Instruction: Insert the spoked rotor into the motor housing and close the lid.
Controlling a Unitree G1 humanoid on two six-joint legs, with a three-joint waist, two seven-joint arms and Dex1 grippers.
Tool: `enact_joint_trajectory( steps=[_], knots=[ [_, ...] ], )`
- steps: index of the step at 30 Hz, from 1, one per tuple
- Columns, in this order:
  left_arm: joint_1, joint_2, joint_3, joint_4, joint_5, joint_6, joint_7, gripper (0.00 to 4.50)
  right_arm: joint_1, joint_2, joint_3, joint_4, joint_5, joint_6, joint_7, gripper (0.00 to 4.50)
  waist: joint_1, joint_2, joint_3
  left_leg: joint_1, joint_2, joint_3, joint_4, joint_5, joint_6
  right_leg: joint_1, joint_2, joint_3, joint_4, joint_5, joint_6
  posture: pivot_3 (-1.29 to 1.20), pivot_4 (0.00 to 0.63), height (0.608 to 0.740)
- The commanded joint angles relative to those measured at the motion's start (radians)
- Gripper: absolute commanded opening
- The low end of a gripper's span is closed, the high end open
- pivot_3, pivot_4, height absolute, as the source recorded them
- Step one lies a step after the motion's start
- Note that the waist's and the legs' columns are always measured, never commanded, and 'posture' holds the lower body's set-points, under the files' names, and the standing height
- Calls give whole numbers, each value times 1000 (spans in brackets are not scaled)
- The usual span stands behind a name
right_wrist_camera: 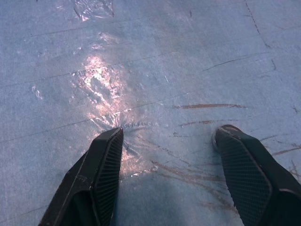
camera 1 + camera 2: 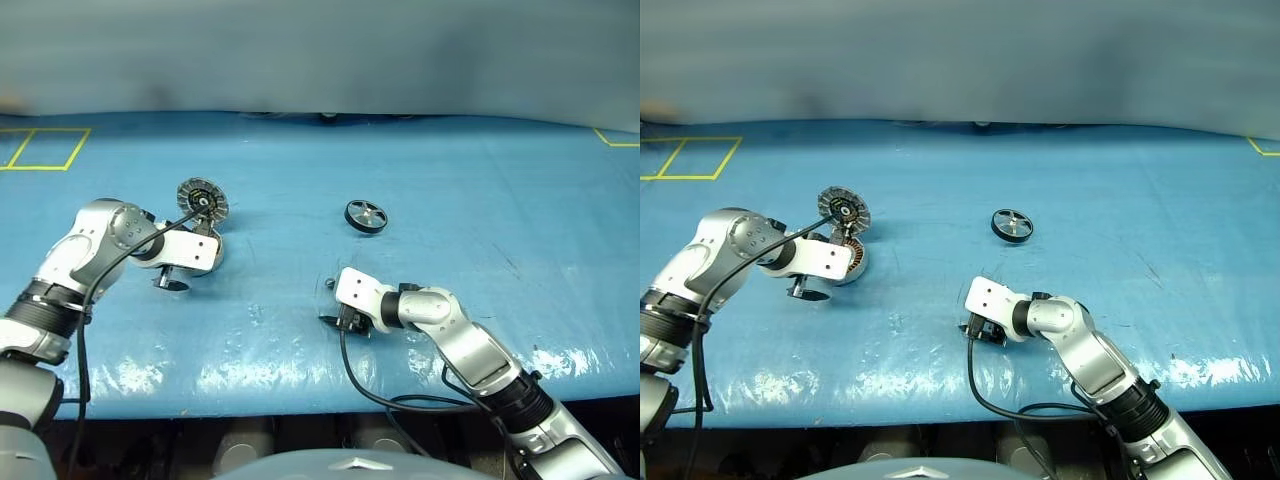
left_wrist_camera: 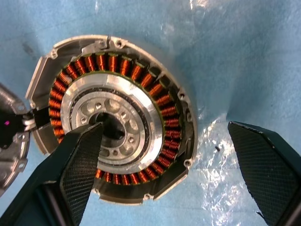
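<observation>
The motor housing (image 3: 115, 120) lies open on the blue mat, with its copper windings and silver hub showing. Its lid (image 2: 202, 200) stands tilted up at the housing's far side, ribbed face and dark centre towards me. My left gripper (image 3: 171, 165) hangs open just above the housing and points steeply down, one finger (image 3: 80, 165) over the hub and the other over the mat beside the rim. The spoked rotor (image 2: 366, 215), black-rimmed with silver spokes, lies flat on the mat, apart to the right. My right gripper (image 1: 174, 174) rests open and empty near the front (image 2: 340, 320).
A blue mat (image 2: 480, 200) covers the table. Yellow tape lines (image 2: 45, 150) mark its far left corner. The front edge (image 2: 300, 400) runs close below both arms. Black cables trail from both wrists.
</observation>
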Motion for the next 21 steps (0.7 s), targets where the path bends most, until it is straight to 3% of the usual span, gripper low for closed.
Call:
enact_joint_trajectory(
  steps=[1, 3, 6, 11, 17, 21],
  knots=[
    [5, -5, -14, -7, 13, -5, -17, 4500, -1, 2, -4, -23, -2, -2, -3, 3290, 0, 0, 0, 0, 0, 0, 0, 0, 0, 0, 0, 0, 0, 0, 0, 0, 150, 740],
    [10, -3, -22, 0, 24, -13, -22, 4500, 0, 4, -5, -25, -3, 0, -6, 3290, -1, 0, 0, 0, 0, 0, 0, 0, 0, 0, 0, 0, 0, 0, 0, 0, 150, 740],
    [26, 6, -42, 15, 47, -19, -44, 3924, 1, 9, -5, -25, -4, 0, -14, 3319, -1, 1, -1, 0, 0, 0, 1, 0, 0, 0, 0, 0, 1, 0, 0, 0, 150, 740],
    [48, -7, -38, 30, 78, 17, -18, 2310, 7, 20, -7, -25, -7, -3, -27, 3319, -11, 3, -2, 1, 0, 1, 1, 0, 0, 1, 0, 1, 2, 0, 0, 0, 150, 740],
    [92, -39, 9, -45, 29, 50, -3, 2310, 12, 25, -25, -22, -6, -8, -43, 3319, -24, 5, -3, 5, 0, 2, 1, 0, 0, 3, 0, 2, 4, 0, 0, 0, 150, 740],
    [153, -130, 93, -236, -131, 312, -94, 2310, 22, 26, -34, -22, -2, -11, -52, 3319, -12, 8, -5, 5, -1, 2, 2, -1, 1, 4, -1, 2, 4, 0, 1, 0, 150, 740]
  ],
)
